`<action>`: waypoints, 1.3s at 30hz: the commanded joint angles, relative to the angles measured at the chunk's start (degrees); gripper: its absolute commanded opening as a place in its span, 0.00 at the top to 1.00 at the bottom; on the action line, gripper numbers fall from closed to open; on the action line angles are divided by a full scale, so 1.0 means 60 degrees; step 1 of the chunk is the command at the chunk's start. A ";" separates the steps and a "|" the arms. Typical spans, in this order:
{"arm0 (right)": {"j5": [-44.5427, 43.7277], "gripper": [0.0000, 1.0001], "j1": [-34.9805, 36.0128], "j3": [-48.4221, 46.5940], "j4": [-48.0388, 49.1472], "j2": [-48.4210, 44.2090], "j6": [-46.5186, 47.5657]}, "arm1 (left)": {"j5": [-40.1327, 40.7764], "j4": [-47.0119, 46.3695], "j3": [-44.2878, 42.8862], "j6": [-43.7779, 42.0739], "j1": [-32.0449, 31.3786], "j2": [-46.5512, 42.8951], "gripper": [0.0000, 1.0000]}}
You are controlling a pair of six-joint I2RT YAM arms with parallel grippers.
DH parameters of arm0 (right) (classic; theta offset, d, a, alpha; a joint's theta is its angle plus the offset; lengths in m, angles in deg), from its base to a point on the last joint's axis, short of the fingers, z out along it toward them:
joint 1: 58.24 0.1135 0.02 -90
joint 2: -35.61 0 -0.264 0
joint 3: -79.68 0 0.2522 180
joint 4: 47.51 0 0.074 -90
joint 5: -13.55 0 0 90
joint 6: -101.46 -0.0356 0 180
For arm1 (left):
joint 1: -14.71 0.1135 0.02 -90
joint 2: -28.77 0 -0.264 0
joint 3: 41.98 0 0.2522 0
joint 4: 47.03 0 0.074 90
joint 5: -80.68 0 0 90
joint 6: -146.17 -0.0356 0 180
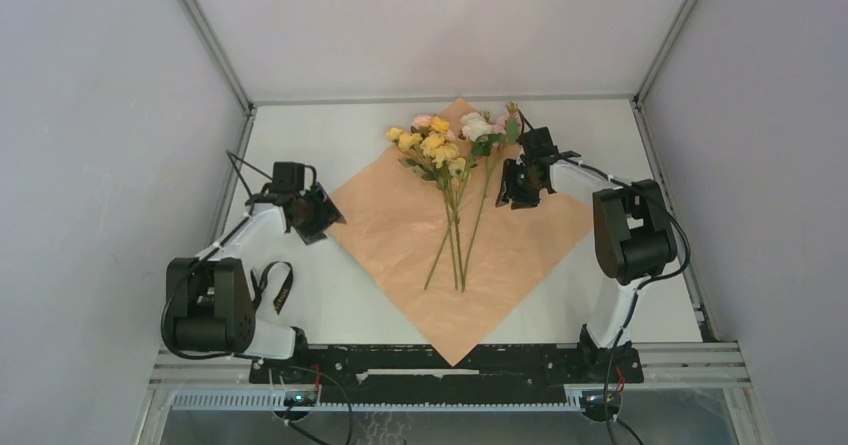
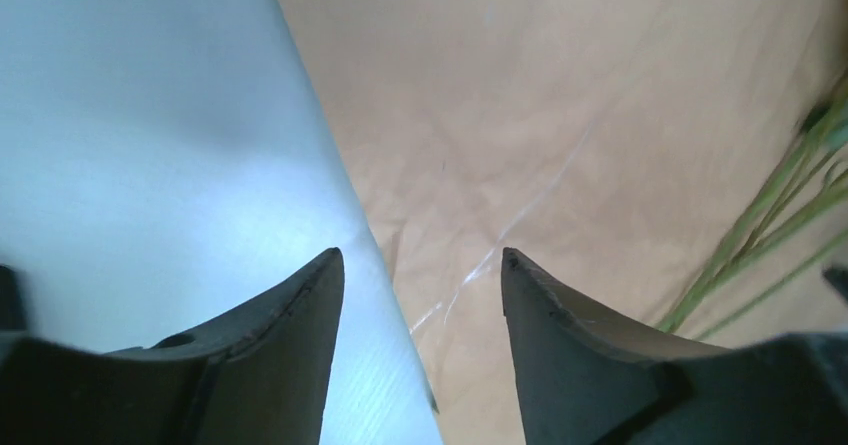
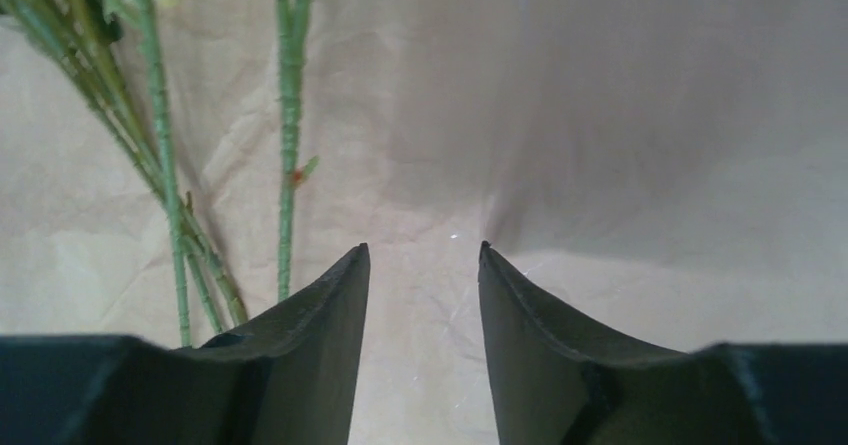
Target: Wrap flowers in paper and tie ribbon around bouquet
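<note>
The paper [image 1: 400,227] lies flat as a diamond, peach side up. The flowers [image 1: 441,148] lie loose on it, blooms at the far end and green stems [image 1: 457,250] running toward me; no wrapped bouquet is in view. My left gripper [image 1: 322,221] is open at the sheet's left corner. In the left wrist view this gripper [image 2: 420,260] straddles the paper's edge [image 2: 345,180], holding nothing. My right gripper [image 1: 515,193] hangs open over the paper just right of the stems [image 3: 160,165], with only bare sheet [image 3: 423,295] between its fingers. The black ribbon [image 1: 277,287] lies looped beside the left arm's base.
The white table [image 1: 330,135] is walled by grey panels on the left, right and back. A metal rail [image 1: 450,363] runs along the near edge between the arm bases. The paper's near corner [image 1: 452,358] reaches that rail.
</note>
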State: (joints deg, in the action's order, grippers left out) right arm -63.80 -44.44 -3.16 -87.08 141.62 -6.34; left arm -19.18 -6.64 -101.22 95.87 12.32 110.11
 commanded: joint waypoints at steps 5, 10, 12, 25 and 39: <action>-0.0678 0.65 -0.0261 -0.1577 -0.0292 0.0763 -0.0061 | 0.3047 0.0563 -0.2378 -0.2465 -0.1489 -0.0927 0.63; -0.0396 0.72 -0.0206 -0.2970 -0.0665 0.1837 -0.0016 | 0.1749 0.0518 -0.3189 -0.4136 -0.4207 0.0972 0.84; -0.0326 0.73 -0.0189 -0.3419 -0.0785 0.2179 -0.0008 | 0.1298 0.1122 -0.3966 -0.4364 -0.4792 0.2124 0.88; 0.0345 0.75 0.0853 -0.5399 -0.1280 0.3723 -0.0018 | 0.1868 0.1057 -0.7041 -0.5844 -0.6789 0.6032 0.90; 0.0671 0.72 0.0841 -0.5223 -0.1545 0.2991 -0.0055 | -0.0159 0.0406 -0.7498 -0.6127 -0.6800 0.5676 0.85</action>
State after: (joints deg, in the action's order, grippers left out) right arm -60.24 -38.21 -34.26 -94.92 164.73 -6.91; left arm -16.30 -2.77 -142.59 60.35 -29.04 146.16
